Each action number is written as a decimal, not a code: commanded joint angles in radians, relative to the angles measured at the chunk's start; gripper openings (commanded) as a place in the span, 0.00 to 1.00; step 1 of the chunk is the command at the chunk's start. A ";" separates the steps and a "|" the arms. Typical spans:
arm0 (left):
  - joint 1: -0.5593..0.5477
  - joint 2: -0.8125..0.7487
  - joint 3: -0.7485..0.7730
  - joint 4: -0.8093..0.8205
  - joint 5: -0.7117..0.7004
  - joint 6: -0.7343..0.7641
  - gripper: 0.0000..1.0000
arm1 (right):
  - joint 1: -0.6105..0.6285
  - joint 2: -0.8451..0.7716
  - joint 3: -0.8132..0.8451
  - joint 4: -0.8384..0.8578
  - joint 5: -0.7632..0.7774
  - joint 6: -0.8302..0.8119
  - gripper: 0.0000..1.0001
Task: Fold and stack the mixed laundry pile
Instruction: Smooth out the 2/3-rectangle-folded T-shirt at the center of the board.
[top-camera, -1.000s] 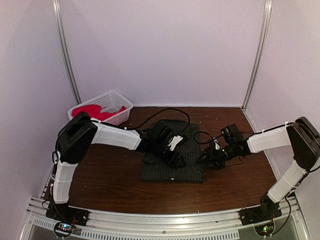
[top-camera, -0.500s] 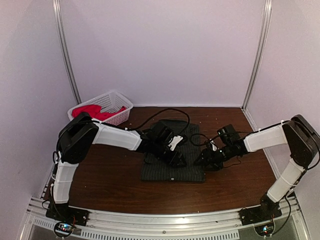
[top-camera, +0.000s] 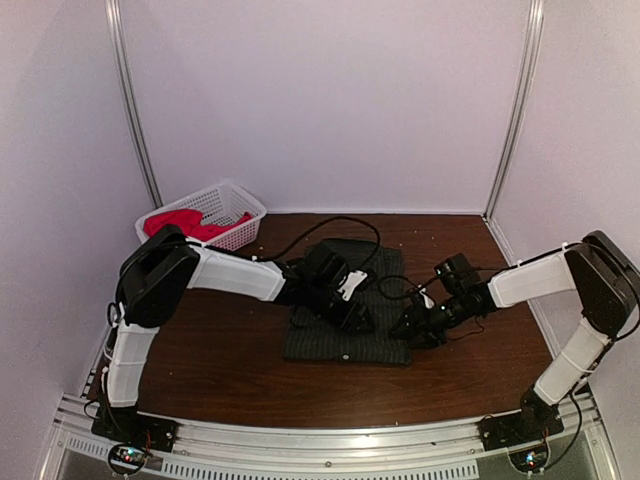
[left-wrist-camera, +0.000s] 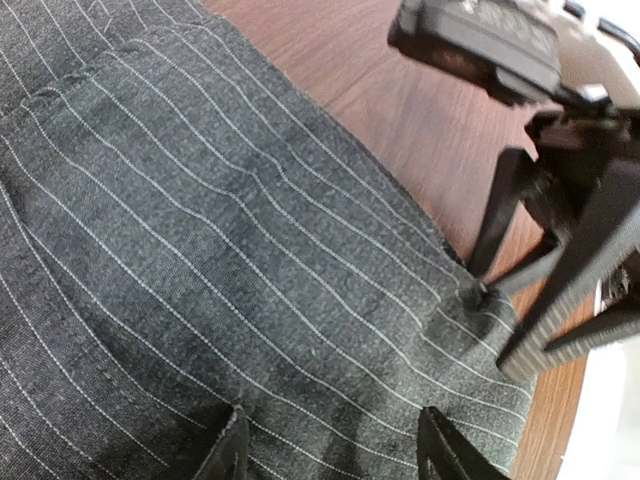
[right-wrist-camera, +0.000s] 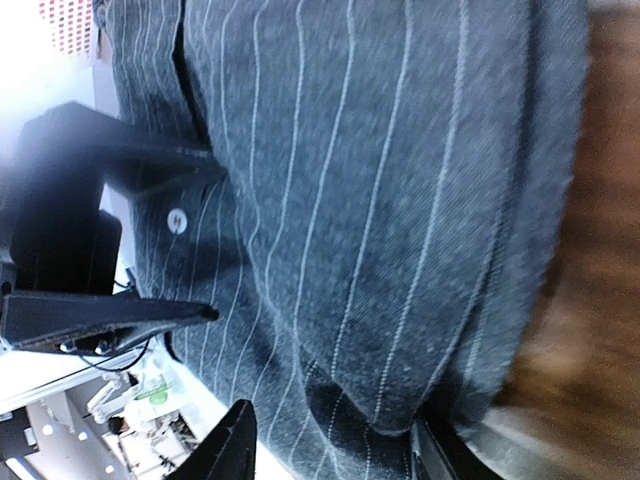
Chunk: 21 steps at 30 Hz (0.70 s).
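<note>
In the top view, the dark pinstriped shirt (top-camera: 330, 342) is seen laid flat at the middle of the table (top-camera: 220, 360), folded into a rough rectangle. The left hand (top-camera: 356, 322) is lowered onto the middle of the shirt, and the right hand (top-camera: 410, 330) is set at the shirt's right edge. The red-pink T-shirt (top-camera: 180, 222) is seen bunched in the white basket (top-camera: 238, 190) at the far left of the table, well apart from the shirt.

In the left wrist view, the left hand (left-wrist-camera: 335, 450) is shown with its fingers (left-wrist-camera: 232, 452) spread. Their tips are rested on the dark pinstriped shirt (left-wrist-camera: 250, 250), flat cloth lies between them, and nothing is pinched. Beyond, the right hand (left-wrist-camera: 500, 330) is seen at the shirt's corner with its fingers apart, one tip touching the cloth close to the edge.

In the right wrist view, the right hand (right-wrist-camera: 335, 450) is likewise shown spread. The edge of the dark pinstriped shirt (right-wrist-camera: 380, 200) is caught between its fingers but is not squeezed. A white button (right-wrist-camera: 176, 218) is seen on the cloth beside the left hand (right-wrist-camera: 215, 240).
</note>
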 joint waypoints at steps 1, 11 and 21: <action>0.004 0.055 0.004 -0.039 -0.015 -0.024 0.59 | 0.010 -0.041 -0.022 0.002 -0.095 0.017 0.51; 0.005 0.063 -0.002 -0.030 -0.022 -0.045 0.60 | 0.008 -0.118 -0.115 0.028 -0.133 0.072 0.48; 0.005 0.069 -0.002 -0.035 -0.018 -0.043 0.60 | 0.008 0.019 -0.039 0.061 -0.075 -0.056 0.58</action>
